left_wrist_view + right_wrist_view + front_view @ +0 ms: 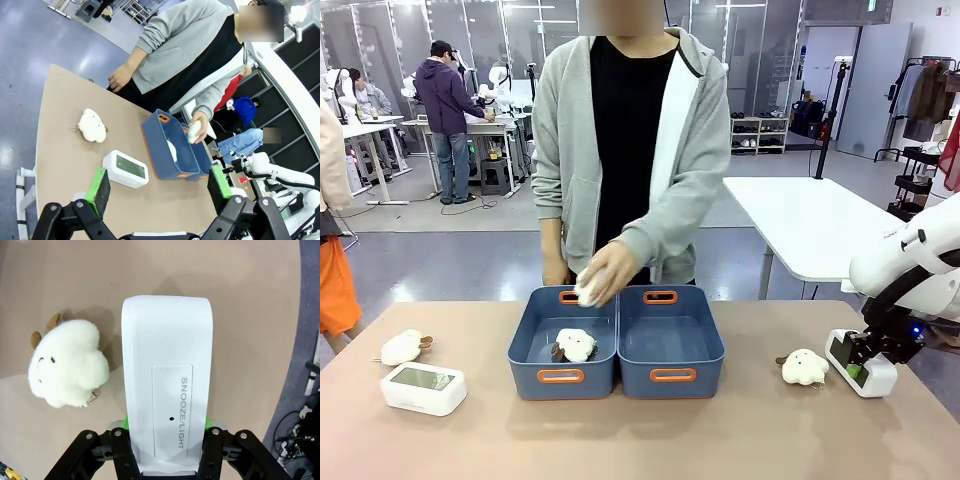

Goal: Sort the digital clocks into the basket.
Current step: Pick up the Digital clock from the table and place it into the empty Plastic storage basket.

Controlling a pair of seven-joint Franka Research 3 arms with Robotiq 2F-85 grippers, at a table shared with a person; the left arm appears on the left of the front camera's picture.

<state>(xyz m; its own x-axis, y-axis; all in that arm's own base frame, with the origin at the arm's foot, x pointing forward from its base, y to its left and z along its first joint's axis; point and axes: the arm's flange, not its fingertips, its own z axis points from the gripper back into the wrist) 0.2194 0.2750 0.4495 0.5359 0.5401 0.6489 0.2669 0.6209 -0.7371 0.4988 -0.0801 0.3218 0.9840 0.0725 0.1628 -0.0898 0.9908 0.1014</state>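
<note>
One white digital clock [423, 388] lies face up near the table's front left. In the left wrist view that clock [126, 169] is below and ahead of my open left gripper [159, 184], which hangs above the table holding nothing. The second digital clock [860, 362] stands on the table at the right. My right gripper [868, 350] is shut on its sides; the right wrist view shows the clock's top [167, 390] marked SNOOZE/LIGHT between the green pads [208, 421]. Two blue bins stand side by side at the table's middle: the right basket [672, 375] has nothing in it.
The left bin [561, 376] holds a cream plush toy [575, 345]. The person's hand [608, 272] holds another plush over the bins' far rim. One plush [402, 347] lies at the left and another [805, 367] lies just left of the gripped clock.
</note>
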